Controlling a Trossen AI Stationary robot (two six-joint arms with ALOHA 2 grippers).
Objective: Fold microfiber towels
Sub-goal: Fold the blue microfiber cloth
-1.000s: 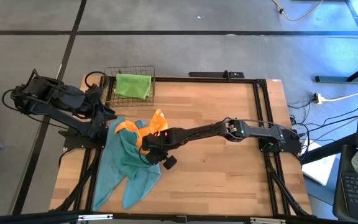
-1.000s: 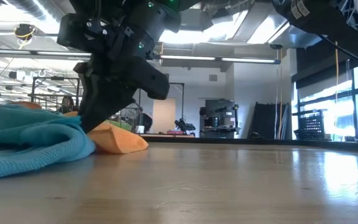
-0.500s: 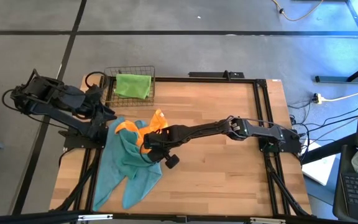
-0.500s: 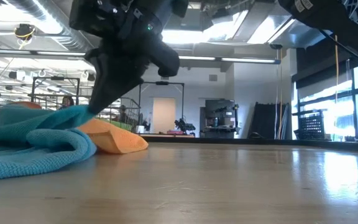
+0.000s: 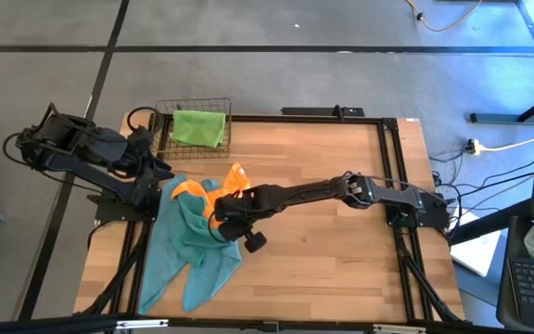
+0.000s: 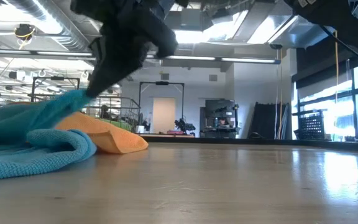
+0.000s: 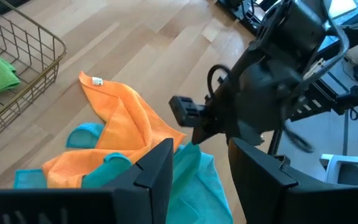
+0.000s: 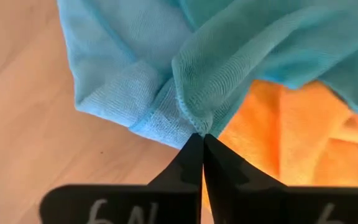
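Note:
A heap of teal cloth (image 5: 189,249) lies at the table's left, partly over an orange towel (image 5: 219,189). A lime green towel (image 5: 197,127) rests inside a wire basket (image 5: 165,139) at the far left. My right gripper (image 8: 201,148) reaches across the table to the heap's right side and is shut on a teal towel (image 6: 61,106). My left gripper (image 7: 199,167) hangs open above the table's left edge, looking down on the heap, and touches nothing. My right gripper pinches a bunched edge of the teal towel (image 8: 196,122) between its two fingertips. The fingers slant down from the table's right side. That edge is drawn up into a peak (image 6: 73,99) below the gripper, while the towel's remainder lies on the heap.
The orange towel (image 8: 291,140) lies right under the lifted teal edge. The wire basket (image 7: 23,53) stands close to the heap's far side. Bare wooden tabletop (image 5: 332,260) stretches to the right of the heap.
My right gripper has risen from the heap and rolled a little. The teal towel's edge has come up with it, from lying flat on the heap to a raised peak; the remaining cloth and the orange towel have stayed where they were.

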